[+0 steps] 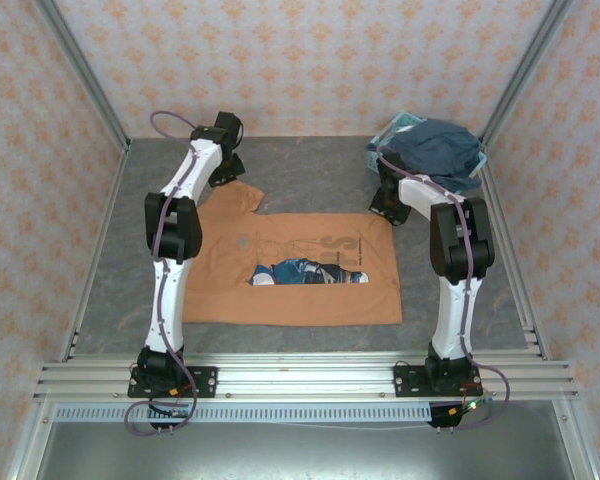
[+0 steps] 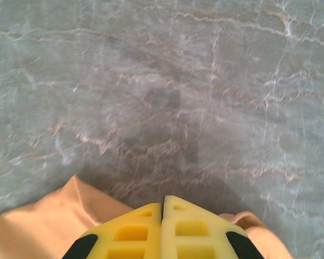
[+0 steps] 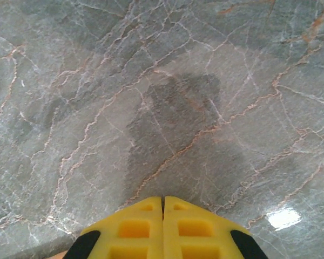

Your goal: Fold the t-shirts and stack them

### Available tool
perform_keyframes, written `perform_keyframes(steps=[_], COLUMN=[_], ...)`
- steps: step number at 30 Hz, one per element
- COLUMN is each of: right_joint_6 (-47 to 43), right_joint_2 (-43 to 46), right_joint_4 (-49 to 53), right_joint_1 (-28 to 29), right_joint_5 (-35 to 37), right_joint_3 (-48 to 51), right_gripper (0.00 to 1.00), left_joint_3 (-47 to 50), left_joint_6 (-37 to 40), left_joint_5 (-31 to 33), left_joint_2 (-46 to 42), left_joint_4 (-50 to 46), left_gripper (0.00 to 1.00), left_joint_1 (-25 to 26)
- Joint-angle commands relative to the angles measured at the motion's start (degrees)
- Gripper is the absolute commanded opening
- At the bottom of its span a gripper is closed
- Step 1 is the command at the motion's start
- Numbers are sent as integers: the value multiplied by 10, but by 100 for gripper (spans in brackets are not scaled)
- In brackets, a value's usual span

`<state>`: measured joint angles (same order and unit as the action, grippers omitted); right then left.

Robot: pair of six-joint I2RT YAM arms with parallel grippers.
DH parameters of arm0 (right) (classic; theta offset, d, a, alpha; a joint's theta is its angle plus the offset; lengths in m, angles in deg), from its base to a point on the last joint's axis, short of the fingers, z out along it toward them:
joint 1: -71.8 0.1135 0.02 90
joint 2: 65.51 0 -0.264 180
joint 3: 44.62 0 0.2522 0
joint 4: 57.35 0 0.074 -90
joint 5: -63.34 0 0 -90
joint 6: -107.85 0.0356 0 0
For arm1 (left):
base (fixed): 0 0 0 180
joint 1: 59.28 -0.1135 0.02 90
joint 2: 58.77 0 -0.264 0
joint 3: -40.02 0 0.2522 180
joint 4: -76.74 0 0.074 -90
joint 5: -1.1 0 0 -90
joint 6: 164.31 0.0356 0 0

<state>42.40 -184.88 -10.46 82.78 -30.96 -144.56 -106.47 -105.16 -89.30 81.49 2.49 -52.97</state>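
Observation:
An orange-tan t-shirt (image 1: 300, 295) lies flat in the middle of the table, partly folded, with its blue-and-white print (image 1: 310, 272) showing in a gap. My left gripper (image 1: 226, 176) sits at the far left sleeve. In the left wrist view its yellow fingers (image 2: 163, 204) are pressed together, with orange cloth (image 2: 38, 226) bunched on both sides beneath them. My right gripper (image 1: 383, 208) is down at the shirt's far right corner. Its fingers (image 3: 163, 204) are shut, with a sliver of orange (image 3: 58, 254) beside them and marble table ahead.
A light-blue lattice basket (image 1: 405, 125) stands at the back right corner, heaped with dark blue clothing (image 1: 438, 150), just behind the right arm. Metal frame posts and patterned walls close in the table on three sides. Bare marble lies beyond the shirt's far edge.

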Motion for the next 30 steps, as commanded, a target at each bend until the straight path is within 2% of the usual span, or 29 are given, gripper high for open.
perform_keyframes(steps=[1,8,19,30], right_joint_6=[-28,-39,-57,-8], right_joint_2=[45,94,217,334], right_joint_4=[11,28,20,28], right_joint_1=[6,8,27,39], right_joint_5=[-2,-10,-5,0], right_joint_3=[-4,23,136,252], right_gripper=[0,0,0,0], left_joint_3=[61,209,403,580], left_joint_6=[16,12,-36,-76], left_joint_5=[-2,-6,-8,4], left_joint_2=[-87,-217,-428,-623], left_joint_4=[-18,-11,-44,-94], left_gripper=[0,0,0,0], left_joint_1=[4,5,5,6])
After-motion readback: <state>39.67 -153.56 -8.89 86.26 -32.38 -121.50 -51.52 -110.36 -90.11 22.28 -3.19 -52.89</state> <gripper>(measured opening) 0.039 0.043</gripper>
